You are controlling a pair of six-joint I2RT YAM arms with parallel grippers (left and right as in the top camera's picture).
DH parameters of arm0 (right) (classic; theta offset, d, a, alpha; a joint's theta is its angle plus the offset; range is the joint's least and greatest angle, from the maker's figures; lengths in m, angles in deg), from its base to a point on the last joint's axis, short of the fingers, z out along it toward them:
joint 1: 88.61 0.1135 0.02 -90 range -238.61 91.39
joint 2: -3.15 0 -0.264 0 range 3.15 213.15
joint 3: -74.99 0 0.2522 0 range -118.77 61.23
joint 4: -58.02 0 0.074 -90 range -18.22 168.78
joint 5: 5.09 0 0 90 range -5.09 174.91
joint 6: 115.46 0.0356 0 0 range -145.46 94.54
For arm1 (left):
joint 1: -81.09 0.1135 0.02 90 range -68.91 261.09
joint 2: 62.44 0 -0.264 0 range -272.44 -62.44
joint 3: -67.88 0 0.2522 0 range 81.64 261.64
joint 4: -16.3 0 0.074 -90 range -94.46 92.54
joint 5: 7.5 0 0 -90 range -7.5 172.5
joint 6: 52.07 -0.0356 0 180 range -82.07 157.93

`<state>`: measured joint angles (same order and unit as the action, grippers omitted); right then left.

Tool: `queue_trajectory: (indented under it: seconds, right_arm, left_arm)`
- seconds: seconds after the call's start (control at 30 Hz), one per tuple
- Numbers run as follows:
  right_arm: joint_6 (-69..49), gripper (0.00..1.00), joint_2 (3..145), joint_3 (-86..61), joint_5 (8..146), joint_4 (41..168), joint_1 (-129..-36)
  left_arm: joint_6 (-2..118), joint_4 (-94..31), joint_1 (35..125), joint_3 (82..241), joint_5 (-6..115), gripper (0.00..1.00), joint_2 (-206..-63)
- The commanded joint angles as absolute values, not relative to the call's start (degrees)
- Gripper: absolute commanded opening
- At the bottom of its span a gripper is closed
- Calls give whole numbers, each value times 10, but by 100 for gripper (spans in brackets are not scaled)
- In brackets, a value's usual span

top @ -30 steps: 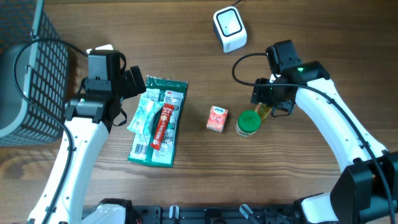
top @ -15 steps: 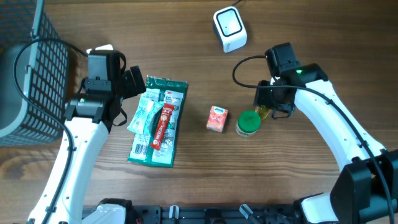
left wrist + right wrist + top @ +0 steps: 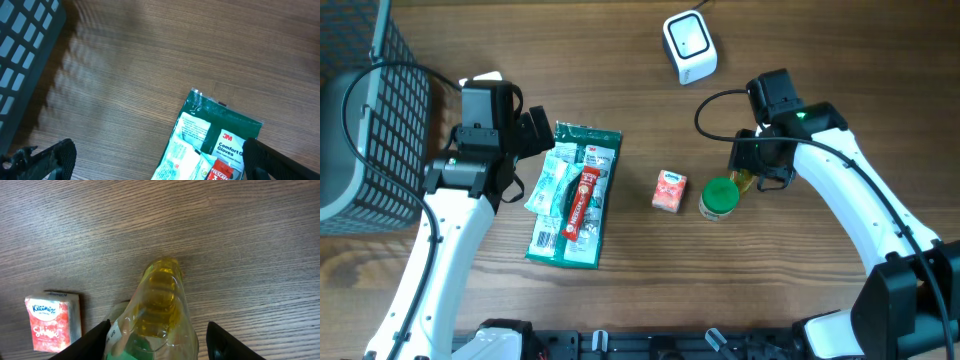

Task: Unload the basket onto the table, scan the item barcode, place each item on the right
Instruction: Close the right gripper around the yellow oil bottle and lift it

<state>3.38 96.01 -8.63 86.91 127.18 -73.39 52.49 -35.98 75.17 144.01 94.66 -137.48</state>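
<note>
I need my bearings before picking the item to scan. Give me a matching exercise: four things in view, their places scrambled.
1 scanner
2 tissue pack
3 bottle
4 basket

A between the right gripper's fingers
B at the far left
C top of the overhead view, right of middle
D just left of the bottle

Pairs: 1-C, 2-D, 3-A, 4-B

The right claw point(image 3: 161, 342) has shifted slightly over the standing bottle point(image 3: 161, 292).
</note>
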Motion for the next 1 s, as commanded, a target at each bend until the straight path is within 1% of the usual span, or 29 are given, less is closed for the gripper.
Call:
queue_trajectory:
  seconds: [0.0, 0.1, 0.3, 0.4, 0.63, 0.7, 0.87, 0.97]
  right_arm:
    - [51, 62, 969, -84, 879, 1270, -731]
    - [70, 61, 969, -84, 879, 1270, -730]
    - [71, 61, 970, -84, 886, 1266, -722]
    - [76, 56, 971, -84, 886, 1266, -721]
    - [77, 56, 984, -65, 886, 1248, -721]
    - [77, 52, 985, -63, 886, 1243, -721]
    - [77, 51, 980, -64, 886, 1241, -721]
    - [74, 47, 978, -68, 885, 1251, -725]
  left_arm:
    - [534, -358, 754, 1447, 950, 100, -1373]
    - [534, -358, 754, 1447, 950, 100, -1373]
    - [534, -358, 754, 1447, 950, 100, -1373]
    - [534, -358, 754, 1447, 950, 100, -1373]
    - [534, -358, 754, 1447, 950, 100, -1373]
    - [534, -358, 754, 1447, 950, 100, -1373]
    - [534, -358, 754, 1447, 950, 100, -1373]
    - [534, -358, 754, 1447, 950, 100, -1373]
